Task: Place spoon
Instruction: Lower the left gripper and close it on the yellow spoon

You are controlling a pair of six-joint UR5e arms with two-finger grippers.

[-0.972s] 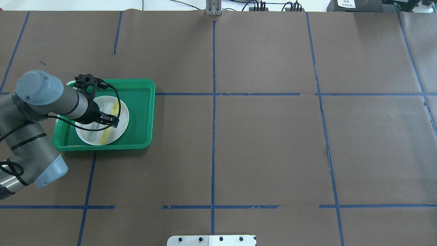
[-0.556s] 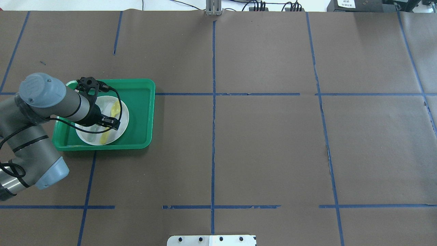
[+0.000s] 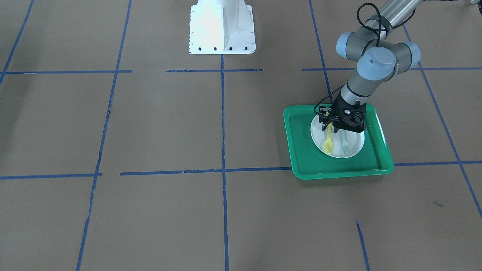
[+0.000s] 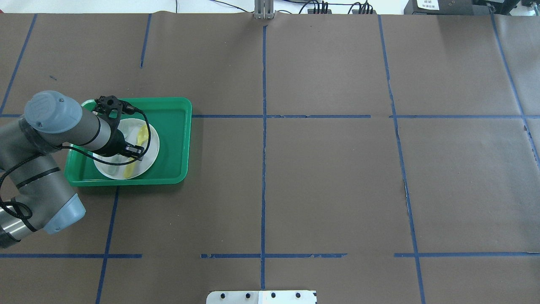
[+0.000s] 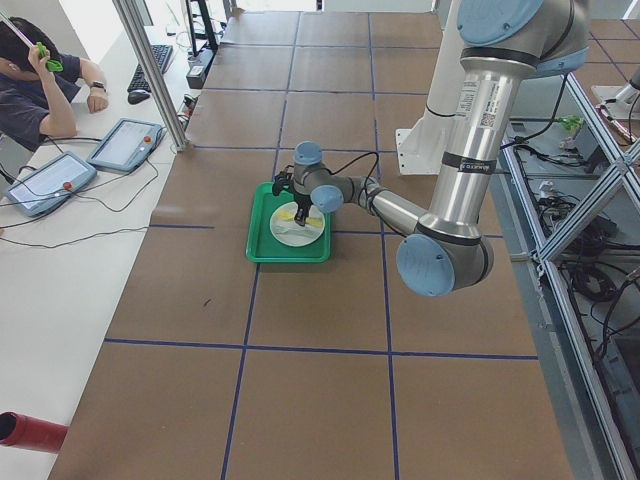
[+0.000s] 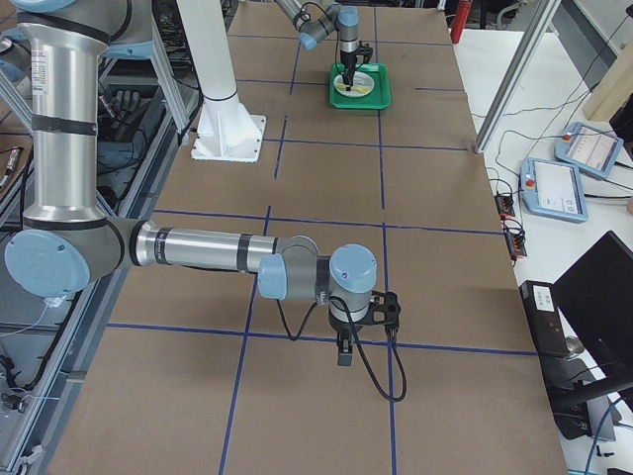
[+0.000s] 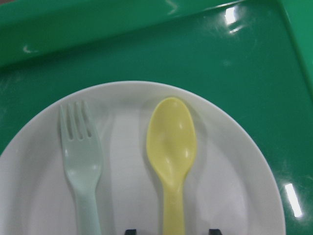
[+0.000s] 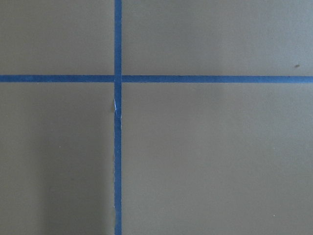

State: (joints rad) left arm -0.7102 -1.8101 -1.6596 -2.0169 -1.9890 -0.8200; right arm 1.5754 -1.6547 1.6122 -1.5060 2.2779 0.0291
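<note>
The left tool (image 4: pixel 137 153) has come slightly lower, open astride the handle of the spoon (image 7: pixel 172 147), which lies beside the fork (image 7: pixel 80 161) on the white plate (image 7: pixel 234 196) in the green tray (image 7: pixel 146 49). The right tool (image 6: pixel 343 348) is empty, held above the bare table; whether it is open or closed, I cannot tell.

A robotics laboratory is indicated. The table (image 4: pixel 337 190) is covered in brown paper and divided into a grid by blue tape lines (image 4: pixel 263 169). A white robot pedestal (image 3: pixel 222 26) is mounted at one long edge. Beyond the opposite edge, an operator (image 5: pixel 35 95) is seated at a desk with teach pendants (image 5: pixel 125 145), beside an aluminium frame post (image 5: pixel 150 70).
</note>
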